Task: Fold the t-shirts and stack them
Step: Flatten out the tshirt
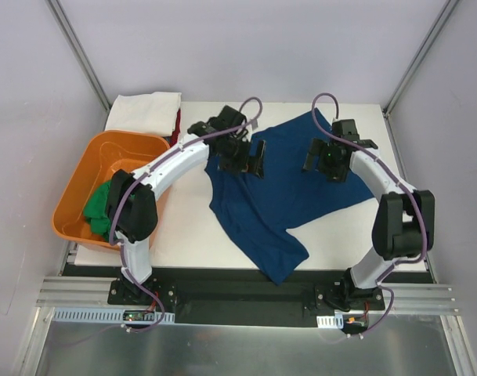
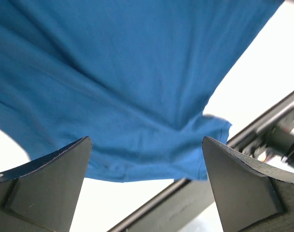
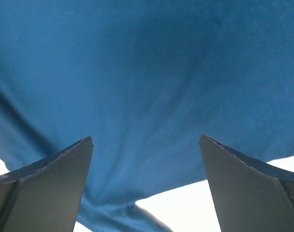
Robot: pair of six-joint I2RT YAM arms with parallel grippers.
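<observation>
White tabletop (image 1: pixel 191 235) holds the navy shirt (image 1: pixel 277 200), unfolded at centre; I see left gripper (image 1: pixel 244 160) and right gripper (image 1: pixel 326 163) gaping over it. 1 white shirt (image 1: pixel 148 108) looks folded upper left; green shirt (image 1: pixel 101 207) waits.

White left arm (image 1: pixel 175 160) and right arm (image 1: pixel 369 168), black joints, black wedge-fingered left hand (image 1: pixel 244 160) and right hand (image 1: pixel 324 162); purple cables (image 1: pixel 251 104) loop along each.

A white table (image 1: pixel 183 227) stands inside pale grey walls (image 1: pixel 222 47), evenly lit, with slanting metal posts (image 1: pixel 79 51) at its back corners and an aluminium rail (image 1: pixel 74 291) along its near edge.
</observation>
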